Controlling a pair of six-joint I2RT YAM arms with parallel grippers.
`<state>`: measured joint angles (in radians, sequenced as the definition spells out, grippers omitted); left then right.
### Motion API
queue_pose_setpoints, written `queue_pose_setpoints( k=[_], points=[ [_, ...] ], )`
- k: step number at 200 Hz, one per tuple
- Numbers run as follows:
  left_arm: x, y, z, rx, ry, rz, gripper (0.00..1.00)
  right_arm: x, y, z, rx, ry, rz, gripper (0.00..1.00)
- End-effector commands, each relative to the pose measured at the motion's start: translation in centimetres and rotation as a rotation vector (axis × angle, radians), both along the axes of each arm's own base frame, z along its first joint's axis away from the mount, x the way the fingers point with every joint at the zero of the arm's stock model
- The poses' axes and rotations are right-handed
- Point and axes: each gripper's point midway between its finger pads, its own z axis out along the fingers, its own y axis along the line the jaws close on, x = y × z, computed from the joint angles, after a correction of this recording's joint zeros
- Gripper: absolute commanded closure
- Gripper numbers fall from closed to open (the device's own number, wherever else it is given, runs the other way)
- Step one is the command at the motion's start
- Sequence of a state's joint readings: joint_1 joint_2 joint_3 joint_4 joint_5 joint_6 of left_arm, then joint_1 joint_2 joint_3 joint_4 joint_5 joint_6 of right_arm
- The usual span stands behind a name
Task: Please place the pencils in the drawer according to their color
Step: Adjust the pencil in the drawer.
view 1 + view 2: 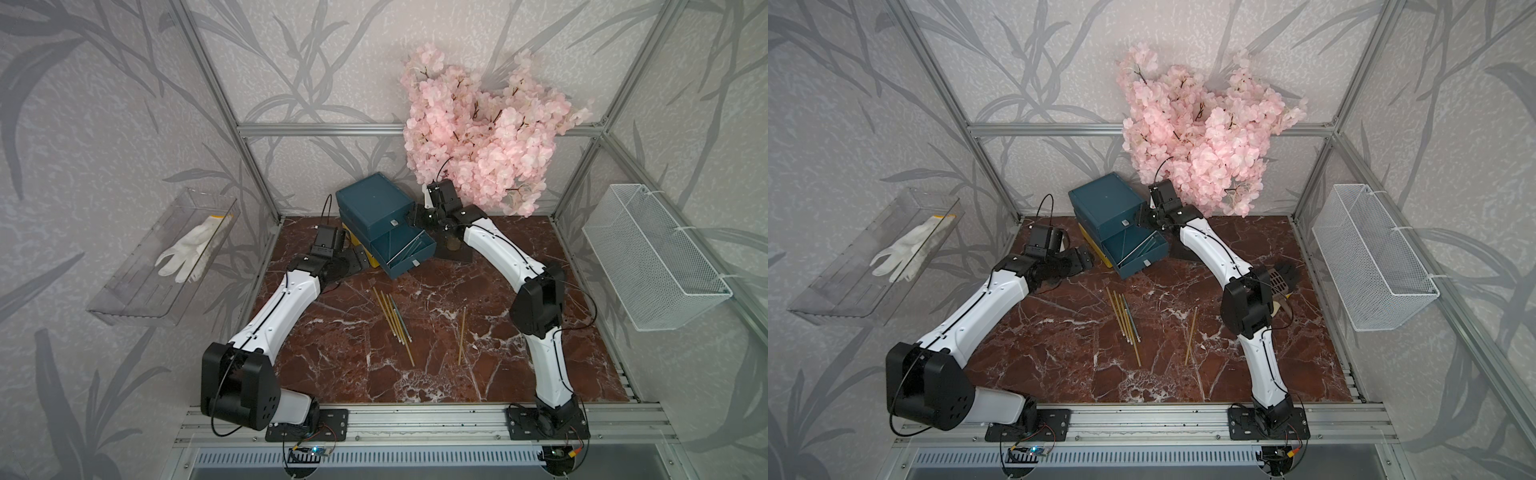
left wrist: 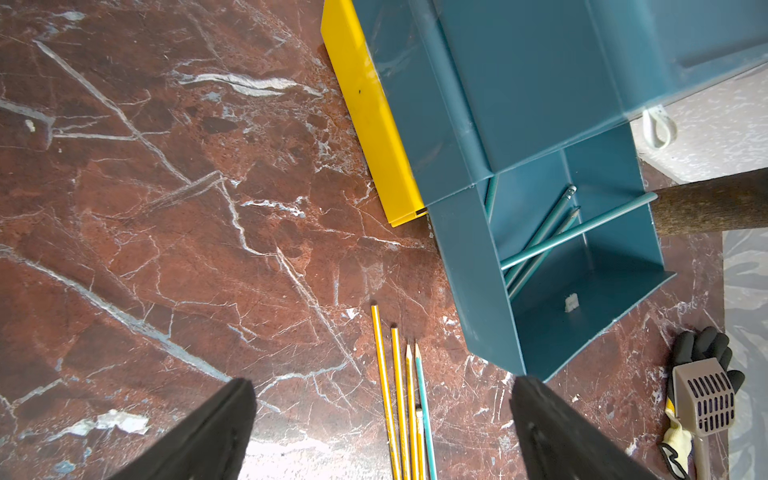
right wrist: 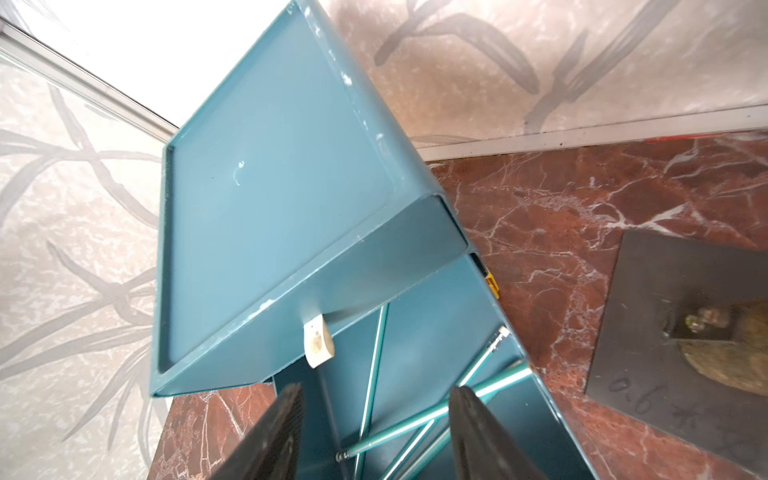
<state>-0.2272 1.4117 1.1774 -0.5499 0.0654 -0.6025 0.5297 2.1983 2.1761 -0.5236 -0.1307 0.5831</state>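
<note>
Hovering over the drawer [image 1: 374, 199], R gripper [image 3: 376, 392] sat half-open, empty; L gripper [image 2: 384, 384] gaped wide, empty. Pencils [image 1: 392, 320] looked light, stiff, roll-prone: pinch mid-shaft, prob.

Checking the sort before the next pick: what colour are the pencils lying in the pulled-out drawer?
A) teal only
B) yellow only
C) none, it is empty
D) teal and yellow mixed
A: the pulled-out teal drawer holds only teal pencils, lying crossed; the yellow pencils lie out on the marble table.
</note>
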Motion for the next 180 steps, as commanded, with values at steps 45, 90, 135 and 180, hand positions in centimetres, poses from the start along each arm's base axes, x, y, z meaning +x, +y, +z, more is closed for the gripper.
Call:
queue_pose_setpoints(
  k=[45, 90, 135, 180],
  points=[
    [0.5, -0.4, 0.9, -0.011, -0.024, -0.008, 0.00, -2.3, -1.6, -3.8, 0.004, 0.147, -0.068, 0.43],
    [0.5, -0.5, 0.7, -0.011, -0.020, -0.009, 0.00, -2.3, -1.5, -6.7, 0.006, 0.203, -0.090, 0.45],
    [0.4, -0.4, 0.7, -0.009, -0.021, -0.005, 0.00, -1.2, -0.9, -8.3, -0.003, 0.253, -0.112, 0.46],
    [0.5, -0.4, 0.6, -0.008, -0.018, -0.006, 0.00, 0.6, 1.7, -8.8, 0.043, 0.251, -0.061, 0.48]
  ],
)
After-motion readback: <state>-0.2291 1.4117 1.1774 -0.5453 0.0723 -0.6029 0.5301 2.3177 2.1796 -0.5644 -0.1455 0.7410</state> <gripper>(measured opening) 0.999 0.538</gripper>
